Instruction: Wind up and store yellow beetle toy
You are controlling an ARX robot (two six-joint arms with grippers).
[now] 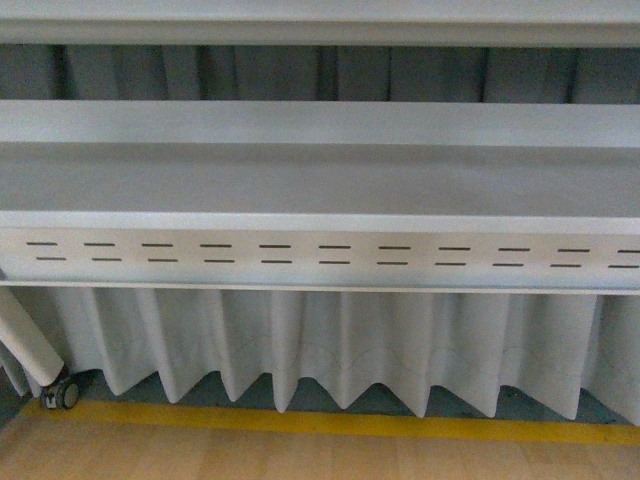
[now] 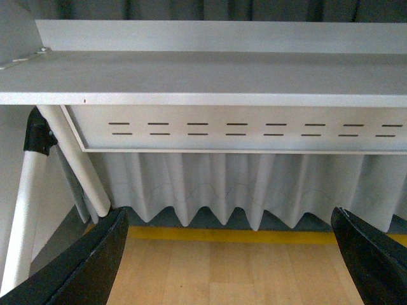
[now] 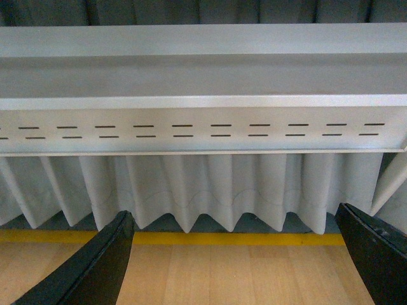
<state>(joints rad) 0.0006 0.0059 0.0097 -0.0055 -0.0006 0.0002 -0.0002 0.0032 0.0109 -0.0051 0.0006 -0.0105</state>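
Note:
The yellow beetle toy is out of view in every frame. My left gripper is open, its two black fingers spread wide with only wooden floor between them. My right gripper is open too, black fingers far apart and nothing held. Neither arm shows in the front view.
A white shelf with a slotted front panel spans the front view, another shelf above it. A pleated white curtain hangs below, ending above a yellow floor stripe and wooden floor. A white leg with a caster stands at lower left.

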